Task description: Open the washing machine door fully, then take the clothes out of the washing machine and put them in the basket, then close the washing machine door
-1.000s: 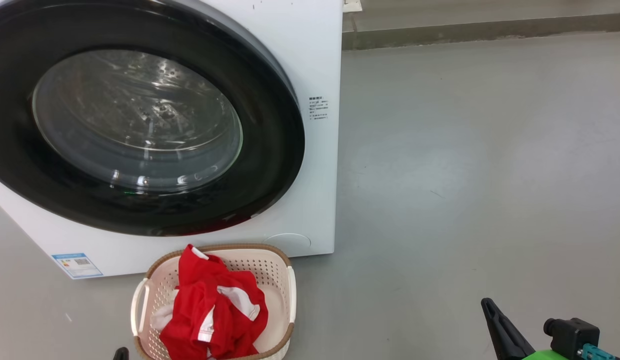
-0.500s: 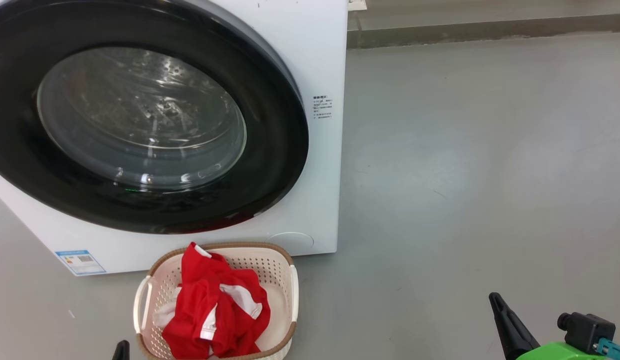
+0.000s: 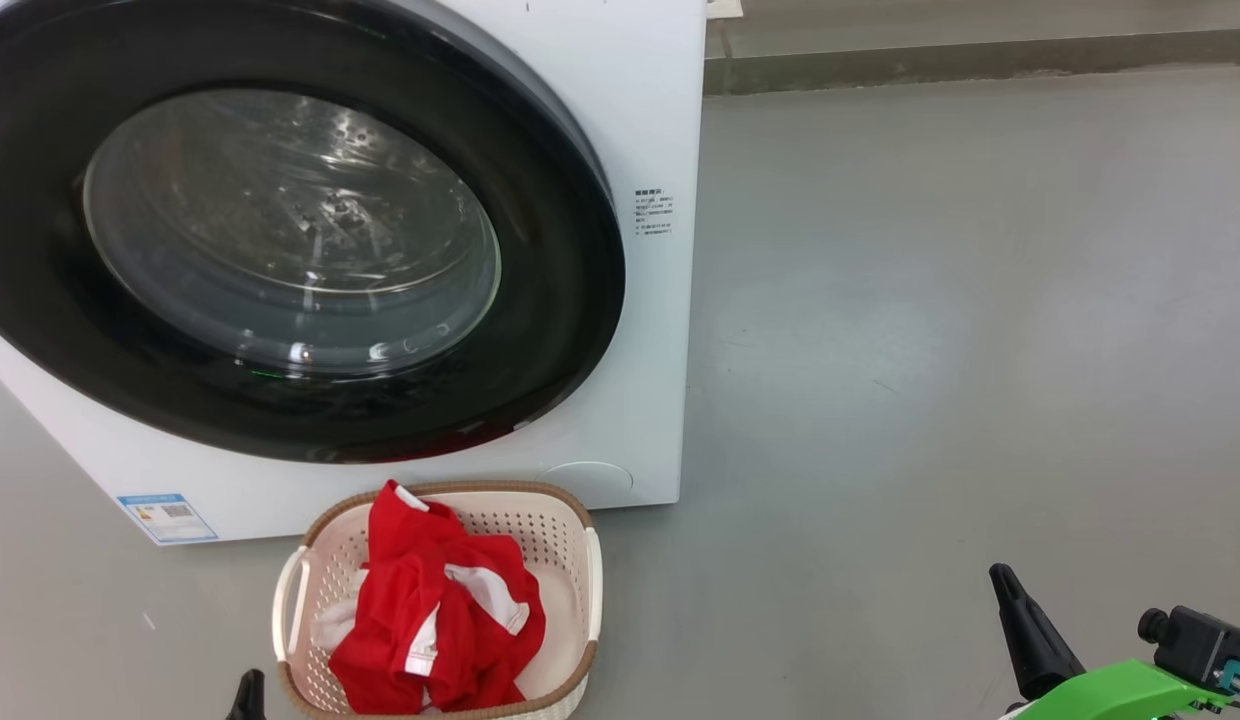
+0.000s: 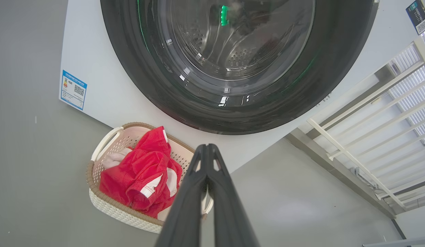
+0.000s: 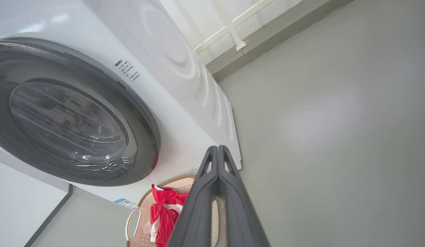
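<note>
since a second ago your head camera has swung a little, so the whole scene sits slightly further right in the head view - the things themselves lie as they did.

the washing machine (image 3: 645, 400) stands on the grey floor (image 3: 930, 350), its white front towards you, with a blue label (image 3: 168, 515) at the lower left corner of that front. the door (image 3: 550, 300) is closed flat against the front; its glossy black rim runs unbroken around the clear glass, and you can see the steel drum through it.

the basket (image 3: 558, 540) sits on the floor just in front of the machine, below the door's lower edge and a bit left of the machine's right corner. the clothes (image 3: 430, 620) are heaped inside it - red fabric with white trim, one red fold standing up above the brown rim on the machine's side.

your left gripper (image 4: 206, 148) is clenched, its two dark fingers pressed together along their length, with nothing between them; in its wrist view it points past the basket's near side towards the bottom of the door. your right gripper (image 5: 218, 148) is clenched too, empty, well to the right of the basket, over bare floor.
</note>
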You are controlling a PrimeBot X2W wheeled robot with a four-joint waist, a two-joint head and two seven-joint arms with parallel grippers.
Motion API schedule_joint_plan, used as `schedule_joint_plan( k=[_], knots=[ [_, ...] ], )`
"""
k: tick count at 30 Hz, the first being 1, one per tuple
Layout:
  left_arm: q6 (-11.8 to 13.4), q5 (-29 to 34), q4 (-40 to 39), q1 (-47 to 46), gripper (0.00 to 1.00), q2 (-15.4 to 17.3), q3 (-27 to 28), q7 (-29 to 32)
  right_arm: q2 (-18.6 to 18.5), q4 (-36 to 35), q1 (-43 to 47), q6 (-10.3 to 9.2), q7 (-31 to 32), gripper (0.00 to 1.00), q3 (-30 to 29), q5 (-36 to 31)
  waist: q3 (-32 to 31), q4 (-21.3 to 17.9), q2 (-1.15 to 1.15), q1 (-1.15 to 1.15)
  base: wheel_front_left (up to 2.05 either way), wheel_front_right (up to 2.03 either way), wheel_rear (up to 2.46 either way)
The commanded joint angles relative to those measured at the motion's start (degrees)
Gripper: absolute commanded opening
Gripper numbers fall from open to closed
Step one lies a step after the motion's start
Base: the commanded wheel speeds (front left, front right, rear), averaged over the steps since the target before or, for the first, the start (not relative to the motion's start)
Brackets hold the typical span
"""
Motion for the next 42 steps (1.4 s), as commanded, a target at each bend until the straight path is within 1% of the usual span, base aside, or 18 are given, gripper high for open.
schedule_joint_plan(
  k=[1,42],
  knots=[
    [-0.1,-1.8,-1.2,-2.7,0.00,0.5,0.8,0.5,-0.4,-1.7,-2.6,-0.08,0.3,0.00,-0.4,1.9,0.0,0.1,0.00,0.00,0.00,0.00,0.00],
    [-0.3,-25.6,-1.0,-7.7,0.00,-0.1,0.6,7.1,1.5,-4.1,-5.4,-0.15,7.1,0.00,-4.5,23.8,0.4,1.7,0.00,-0.01,0.00,0.00,0.00]
  ],
)
